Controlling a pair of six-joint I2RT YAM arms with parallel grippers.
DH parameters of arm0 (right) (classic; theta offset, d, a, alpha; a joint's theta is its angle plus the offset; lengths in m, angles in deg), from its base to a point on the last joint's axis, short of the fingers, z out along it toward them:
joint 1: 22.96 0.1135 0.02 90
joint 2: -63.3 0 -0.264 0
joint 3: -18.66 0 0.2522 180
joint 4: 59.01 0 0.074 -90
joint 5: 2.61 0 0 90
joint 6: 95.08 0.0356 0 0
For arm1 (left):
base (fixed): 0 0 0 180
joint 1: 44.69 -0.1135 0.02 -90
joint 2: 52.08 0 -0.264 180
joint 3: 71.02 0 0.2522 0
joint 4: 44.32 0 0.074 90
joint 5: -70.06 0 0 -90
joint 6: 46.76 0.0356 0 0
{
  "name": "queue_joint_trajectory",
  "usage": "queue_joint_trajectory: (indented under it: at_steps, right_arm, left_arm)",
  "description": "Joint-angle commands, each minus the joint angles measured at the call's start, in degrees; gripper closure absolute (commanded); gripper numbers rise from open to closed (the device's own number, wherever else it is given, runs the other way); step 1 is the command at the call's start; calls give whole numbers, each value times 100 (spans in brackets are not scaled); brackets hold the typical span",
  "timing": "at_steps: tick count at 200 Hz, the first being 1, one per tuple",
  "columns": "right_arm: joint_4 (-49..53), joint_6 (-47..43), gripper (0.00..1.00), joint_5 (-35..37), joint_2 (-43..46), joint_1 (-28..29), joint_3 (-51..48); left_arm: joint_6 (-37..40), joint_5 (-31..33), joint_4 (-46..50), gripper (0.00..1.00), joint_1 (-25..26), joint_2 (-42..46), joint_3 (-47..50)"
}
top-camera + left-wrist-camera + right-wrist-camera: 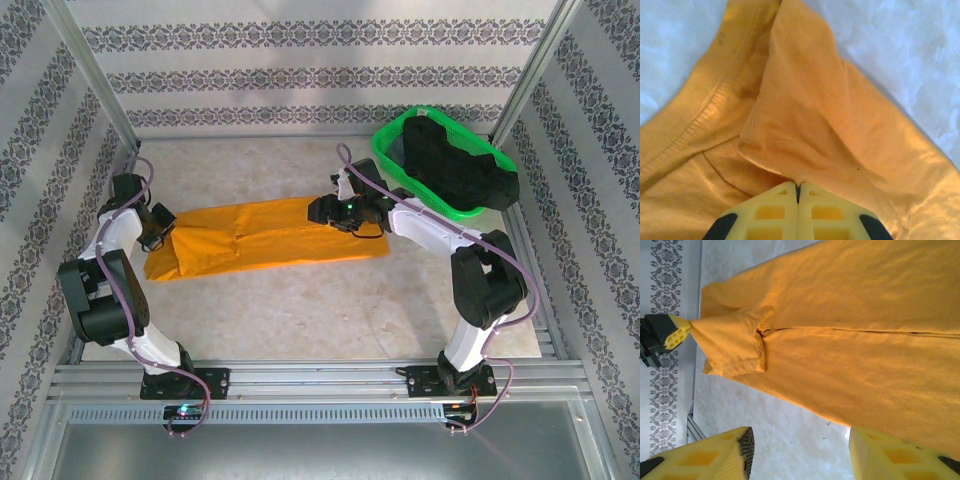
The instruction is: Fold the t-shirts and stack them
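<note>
Left hand [163, 232] is closed on the orange t-shirt [265, 235] at its left end. In its own wrist view the two yellow fingers of this hand [798, 187] meet with a raised fold of cloth pinched between them. Right hand [322, 211] is partly open and holds nothing. Its wrist view shows the hand [800, 440] with one finger over bare surface and the other over the shirt's edge.

The desk [300, 310] carries everything. The orange t-shirt lies across its middle as a long narrow band. It runs from near the left edge to about the centre, just short of the basket. A seam line runs along its length and a sleeve is turned in near the left end, so the lengthwise folds look done. The crosswise folds, which would bring it down to a compact packet, are not yet made.

The green basket [378, 148] stands at the far right corner of the desk. The black t-shirt [455, 165] is bunched inside it, unfolded.

I judge the task to be less than halfway. One shirt is partly folded, the other is untouched, and no stack exists.
</note>
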Motion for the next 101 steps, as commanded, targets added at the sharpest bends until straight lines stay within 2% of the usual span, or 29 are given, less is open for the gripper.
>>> queue_joint_trajectory:
  at_steps: [1,76,89,101]
  right_arm:
    - [-2,-34,46,-22,265,34,-141]
    - [5,-7,47,64,459,-9,-387]
    - [11,-7,47,142,507,-35,-448]
    - [40,-5,48,220,538,-107,-508]
  left_arm:
    - [221,216,367,100,34,-299,-294]
    - [540,648,354,100,34,-1360,-989]
    - [604,739,413,91,34,-1529,-1127]
    - [627,804,508,73,34,-1608,-1242]
